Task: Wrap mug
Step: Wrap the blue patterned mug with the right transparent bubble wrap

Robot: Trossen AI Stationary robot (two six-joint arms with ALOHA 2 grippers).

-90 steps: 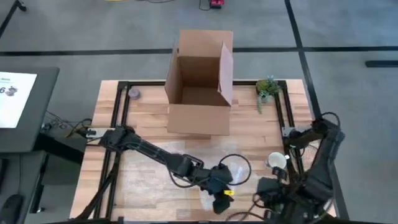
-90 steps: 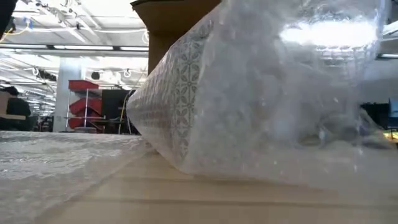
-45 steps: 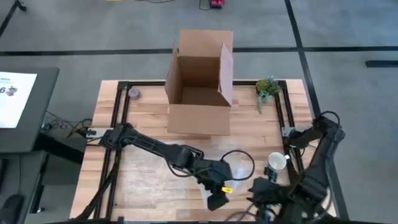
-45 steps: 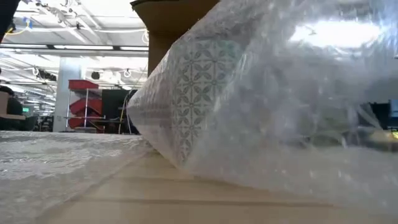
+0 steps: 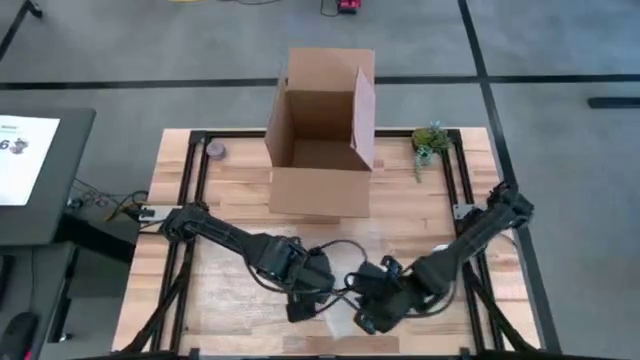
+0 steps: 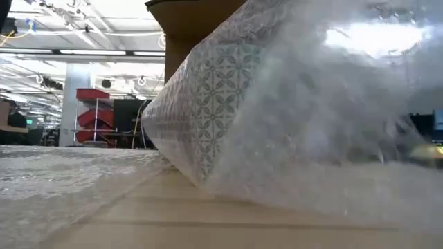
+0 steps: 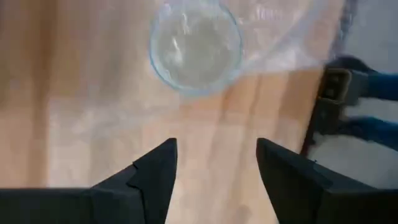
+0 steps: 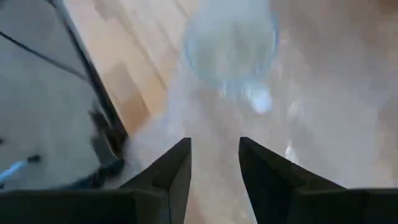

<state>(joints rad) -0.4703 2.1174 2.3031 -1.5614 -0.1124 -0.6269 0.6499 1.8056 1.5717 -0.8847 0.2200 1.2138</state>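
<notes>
Wooden table, black frame rails round it. Open cardboard box stands at the far middle, flaps up. Sheet of bubble wrap spread over the near part of the table; in the low view a raised fold of it fills most of the picture, printed pattern showing through.

Both arms reach in low over the near middle of the table. Left gripper over the wrap near the front edge, fingers apart, nothing between them. Right gripper just beside it, fingers also apart and empty.

Mug: not seen plainly in the high view. Each wrist view shows a round rim under clear wrap, ahead of the fingertips and not touched by them.

Small potted plant at the far right corner; roll of tape at the far left
</notes>
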